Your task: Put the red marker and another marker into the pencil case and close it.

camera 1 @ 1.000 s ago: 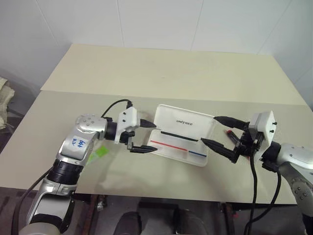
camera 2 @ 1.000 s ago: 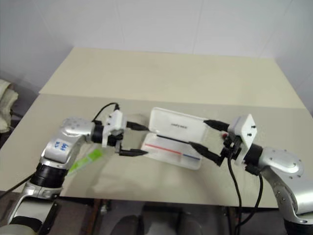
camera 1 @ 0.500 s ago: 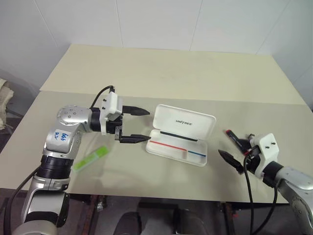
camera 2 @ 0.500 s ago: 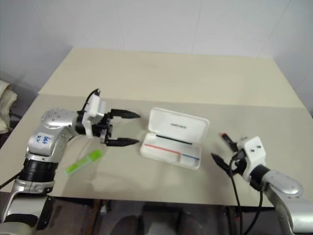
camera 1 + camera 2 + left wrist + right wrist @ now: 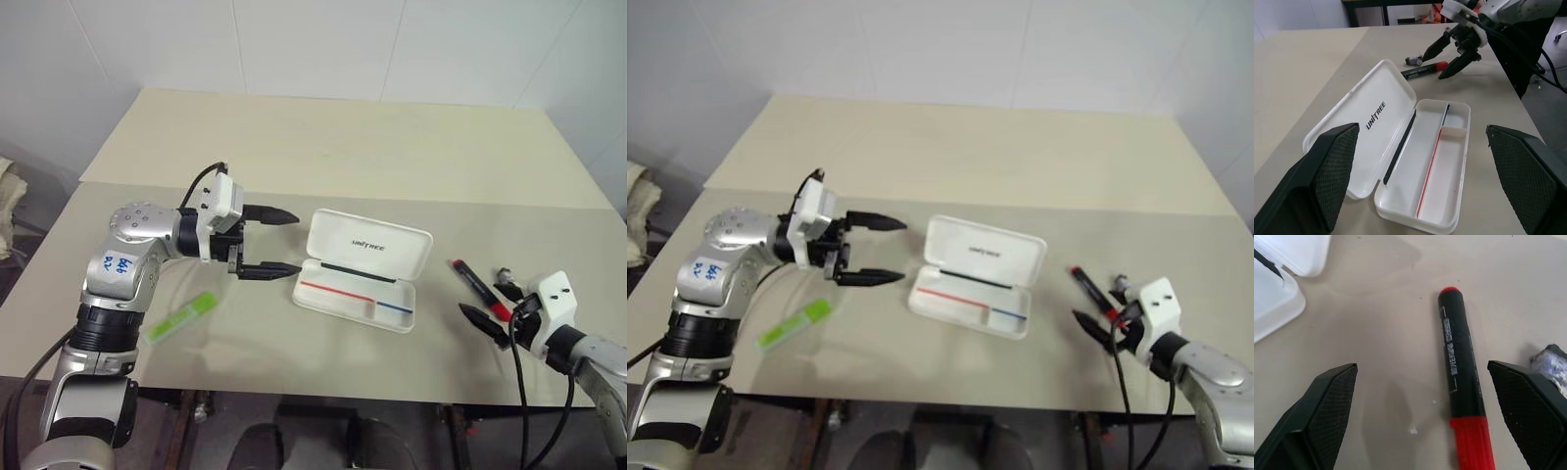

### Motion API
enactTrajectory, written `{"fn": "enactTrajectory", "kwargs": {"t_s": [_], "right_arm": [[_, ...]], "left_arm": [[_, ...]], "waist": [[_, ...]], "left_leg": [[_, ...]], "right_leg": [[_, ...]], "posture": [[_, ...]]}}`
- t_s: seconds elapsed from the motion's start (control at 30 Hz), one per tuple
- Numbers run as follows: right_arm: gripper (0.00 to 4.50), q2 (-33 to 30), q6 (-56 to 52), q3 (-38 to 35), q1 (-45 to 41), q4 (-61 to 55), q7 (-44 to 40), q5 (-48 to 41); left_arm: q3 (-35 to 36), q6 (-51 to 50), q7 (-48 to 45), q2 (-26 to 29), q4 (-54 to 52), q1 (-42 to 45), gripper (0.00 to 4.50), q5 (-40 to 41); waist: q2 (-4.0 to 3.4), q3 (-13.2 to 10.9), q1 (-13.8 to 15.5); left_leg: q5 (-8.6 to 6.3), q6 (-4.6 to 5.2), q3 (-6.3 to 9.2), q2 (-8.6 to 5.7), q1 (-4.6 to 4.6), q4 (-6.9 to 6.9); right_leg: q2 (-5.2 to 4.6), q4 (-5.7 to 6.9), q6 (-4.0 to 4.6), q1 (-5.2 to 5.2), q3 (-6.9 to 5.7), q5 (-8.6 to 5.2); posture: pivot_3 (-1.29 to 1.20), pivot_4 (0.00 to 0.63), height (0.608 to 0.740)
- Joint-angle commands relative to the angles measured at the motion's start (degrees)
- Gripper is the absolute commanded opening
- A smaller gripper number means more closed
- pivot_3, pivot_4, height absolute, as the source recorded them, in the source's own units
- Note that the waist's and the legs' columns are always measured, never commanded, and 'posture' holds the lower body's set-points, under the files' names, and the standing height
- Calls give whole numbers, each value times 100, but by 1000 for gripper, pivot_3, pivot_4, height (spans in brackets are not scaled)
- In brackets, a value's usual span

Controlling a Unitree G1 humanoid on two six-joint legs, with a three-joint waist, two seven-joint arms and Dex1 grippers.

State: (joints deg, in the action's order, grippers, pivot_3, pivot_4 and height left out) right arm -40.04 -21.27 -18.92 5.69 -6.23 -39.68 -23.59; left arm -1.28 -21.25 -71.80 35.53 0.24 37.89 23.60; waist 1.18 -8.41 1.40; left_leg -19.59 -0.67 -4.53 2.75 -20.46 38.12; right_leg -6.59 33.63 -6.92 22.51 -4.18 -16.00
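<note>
Pencil case [image 5: 362, 269]: open on table [image 5: 323, 157]. Red marker [image 5: 477, 288]: between spread right gripper [image 5: 497, 308] fingers, ungrasped. Green marker [image 5: 180, 315]: near table's left edge. Left gripper [image 5: 271, 243]: jaws released, empty

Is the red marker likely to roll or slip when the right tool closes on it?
Probably. The red marker looks round-bodied and lies flat on the bare table, so a nudge could roll it. Its glossy barrel may slip. It looks stiff and light. The open right tool straddles it.

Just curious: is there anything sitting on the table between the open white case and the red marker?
No. In the left eye view, bare table separates the pencil case from the red marker.
</note>
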Motion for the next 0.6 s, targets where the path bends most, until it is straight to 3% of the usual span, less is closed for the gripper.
{"fn": "enactTrajectory", "kwargs": {"t_s": [0.03, 0.27, 0.3, 0.37, 0.6], "right_arm": [[4500, -63, 38, -150, -198, 282, -134, -65], [4500, 16, -15, -7, -673, 1029, -310, -80], [4320, 5, -40, 36, -734, 1158, -412, -99], [3862, -26, -67, 118, -817, 1299, -609, -117], [1361, -54, -118, 260, -881, 1165, -942, -114]], "left_arm": [[91, -65, 66, 49, -279, 29, 4448, 171], [67, -113, 111, 37, -290, 126, 4448, 160], [62, -121, 120, 32, -301, 136, 4485, 161], [56, -132, 132, 30, -321, 156, 4500, 161], [95, -142, 146, 59, -342, 169, 4500, 159]], "waist": [[0, 0, -2], [-2, -1, 1], [-1, -1, 0], [-3, -1, -2], [-2, -1, -9]], "left_leg": [[0, 0, -1, 0, 0, 0], [1, -2, -4, 2, 2, 1], [1, -2, -2, 2, 2, 1], [1, -2, -4, 2, 2, 0], [1, -2, -5, 3, 4, -1]], "right_leg": [[0, 0, 0, 0, 0, 0], [0, 1, 0, 0, 1, 0], [1, 2, 0, 0, 0, 0], [0, 0, 0, 0, 0, 0], [2, 1, -1, 0, 0, 0]], "posture": [[0, 150, 740], [0, 150, 740], [0, 150, 740], [0, 150, 740], [0, 150, 740]]}}
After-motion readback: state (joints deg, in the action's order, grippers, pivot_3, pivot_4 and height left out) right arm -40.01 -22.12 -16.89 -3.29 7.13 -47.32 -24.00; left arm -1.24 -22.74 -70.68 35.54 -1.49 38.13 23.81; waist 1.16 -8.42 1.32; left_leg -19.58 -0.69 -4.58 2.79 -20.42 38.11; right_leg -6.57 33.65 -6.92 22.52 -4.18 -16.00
